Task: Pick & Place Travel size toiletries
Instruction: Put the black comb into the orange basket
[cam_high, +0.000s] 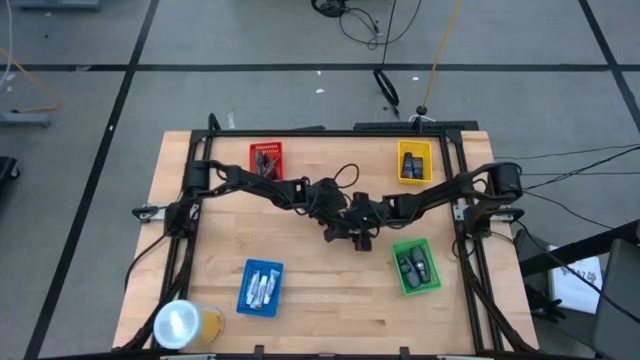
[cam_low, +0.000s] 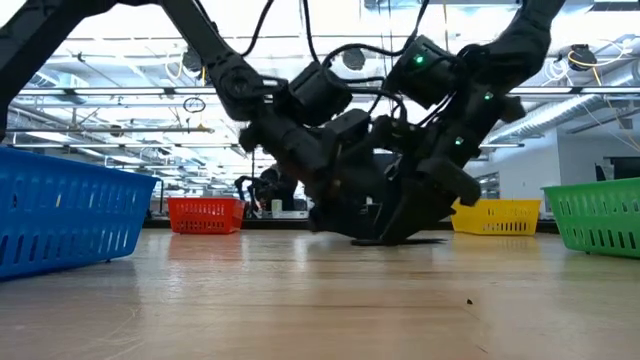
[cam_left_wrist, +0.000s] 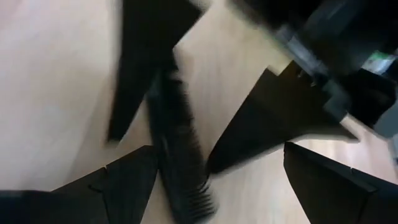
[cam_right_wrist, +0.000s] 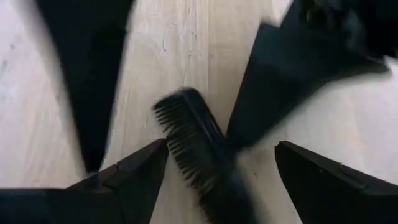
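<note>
We see two dark arms meeting low over the middle of the wooden counter (cam_high: 330, 300), their end effectors nearly nose to nose above a small black comb (cam_right_wrist: 199, 146).

The left end effector (cam_left_wrist: 214, 177) comes in from the left with its fingers (cam_left_wrist: 127, 183) spread wide, gripping nothing; the comb lies flat on the wood between them, its toothed end toward the wrist camera. Behind this arm stands a red tray (cam_high: 266, 159); nearer the front edge and to its left, a blue tray (cam_high: 261, 287) holds small white tubes (cam_high: 262, 290), and a yellowish roll with a white top (cam_high: 184, 324) sits at the front left corner.

The right end effector (cam_right_wrist: 221, 168) faces it from the right, fingers (cam_right_wrist: 134, 168) likewise apart and closed on nothing, the comb lying slantwise between them with its teeth showing. From the right wrist view the other arm's two fingers stand on either side of the comb's far end. We cannot tell whether any finger touches it.

To the right, behind the right arm, a yellow tray (cam_high: 415, 161) carries small dark pieces; just in front of and beside the right end effector a green tray (cam_high: 416, 266) holds dark oval pieces (cam_high: 415, 265).
</note>
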